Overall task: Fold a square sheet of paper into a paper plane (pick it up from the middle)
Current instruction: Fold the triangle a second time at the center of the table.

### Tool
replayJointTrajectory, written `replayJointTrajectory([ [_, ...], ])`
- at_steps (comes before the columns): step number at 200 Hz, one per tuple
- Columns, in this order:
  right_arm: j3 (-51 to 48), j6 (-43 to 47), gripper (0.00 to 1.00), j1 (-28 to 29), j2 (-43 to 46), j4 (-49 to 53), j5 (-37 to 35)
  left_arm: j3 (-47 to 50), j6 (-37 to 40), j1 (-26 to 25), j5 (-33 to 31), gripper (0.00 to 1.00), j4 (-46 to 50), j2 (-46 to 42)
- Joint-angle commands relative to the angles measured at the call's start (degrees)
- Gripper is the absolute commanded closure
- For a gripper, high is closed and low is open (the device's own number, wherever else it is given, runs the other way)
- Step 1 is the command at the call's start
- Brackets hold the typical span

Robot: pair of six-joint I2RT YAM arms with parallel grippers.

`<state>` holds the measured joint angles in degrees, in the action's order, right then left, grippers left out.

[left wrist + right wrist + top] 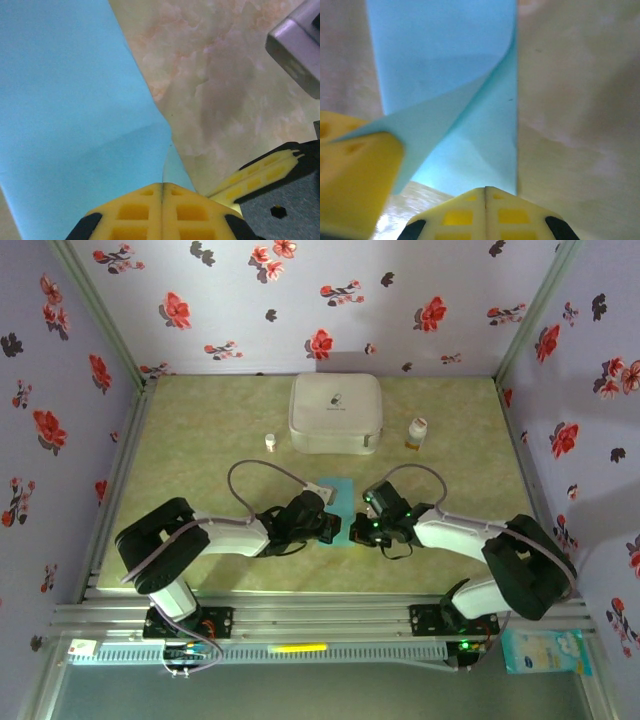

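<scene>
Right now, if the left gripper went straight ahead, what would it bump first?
The left gripper meets the thin light blue-teal paper sheet it pinches, then probably the beige marbled tabletop; depth unclear.

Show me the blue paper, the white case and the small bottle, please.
square sheet of paper [65, 100], left wrist view, its flat face.
white case [336, 412], top view, middle of its lid.
small bottle [417, 433], top view, its body.

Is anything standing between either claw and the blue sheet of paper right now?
Nothing visible does. The left claw and right claw are both shut on the sheet of paper. The white case and the two small bottles flanking it stand farther back, apart from the sheet.
</scene>
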<state>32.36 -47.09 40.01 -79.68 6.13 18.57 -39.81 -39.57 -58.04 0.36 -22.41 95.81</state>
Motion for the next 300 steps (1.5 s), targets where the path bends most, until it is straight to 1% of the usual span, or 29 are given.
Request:
replayJointTrajectory([
  [1, -1.4, -3.3, 0.94, 0.0, 0.2, -5.6, 2.6, 0.9, -1.6, 0.5, 0.9, 1.00, -3.4, 1.1],
  [16, -1.6, -4.3, 0.94, 0.0, -1.1, -7.8, 3.5, 1.0, -1.8, 0.5, 1.1, 1.00, -3.9, 1.2],
  [43, -2.4, -6.2, 0.94, 0.1, -3.6, -11.7, 2.9, 1.0, -1.7, 0.5, 1.5, 1.00, -3.9, 1.2],
  [61, -2.4, -6.0, 0.95, 0.1, -5.3, -10.5, 1.0, 1.0, -1.4, 0.5, 1.5, 1.00, -3.6, 1.1],
  [92, -2.5, -4.9, 0.98, 0.1, -6.5, -7.2, -1.2, 0.8, -0.5, 0.7, 2.7, 0.93, -2.5, 1.1],
  [114, -2.9, -4.4, 0.99, -0.2, -6.0, -6.8, -1.5, 1.0, 0.4, 1.2, 4.2, 0.89, -1.9, 0.8],
  [132, -3.0, -4.2, 0.99, -0.4, -5.7, -6.8, -1.1, 0.9, 0.9, 1.5, 5.2, 0.88, -1.5, 0.5],
  [178, -2.3, -2.9, 1.00, -0.8, -6.0, -5.3, -0.7, -0.6, 3.8, 2.5, 7.8, 0.88, 1.6, -0.1],
  [201, -1.7, -2.0, 1.00, -1.0, -6.0, -3.8, -0.7, -1.8, 5.6, 3.1, 10.4, 0.88, 4.1, -0.1],
  [227, -1.6, -1.7, 1.00, -1.2, -5.7, -3.0, -0.8, -3.0, 7.5, 3.5, 11.6, 0.88, 7.1, -0.4],
  [268, -1.3, -1.2, 1.00, -1.4, -5.9, -2.4, -0.6, -3.7, 8.6, 4.2, 12.5, 0.89, 8.5, -0.9],
  [285, -1.3, -1.0, 1.00, -1.4, -5.9, -2.2, -0.7, -4.3, 9.3, 4.5, 13.0, 0.90, 9.5, -1.0],
  [300, -1.0, -0.4, 1.00, -1.5, -5.9, -1.2, -0.9, -5.3, 10.4, 4.6, 13.2, 0.93, 11.1, -0.8],
])
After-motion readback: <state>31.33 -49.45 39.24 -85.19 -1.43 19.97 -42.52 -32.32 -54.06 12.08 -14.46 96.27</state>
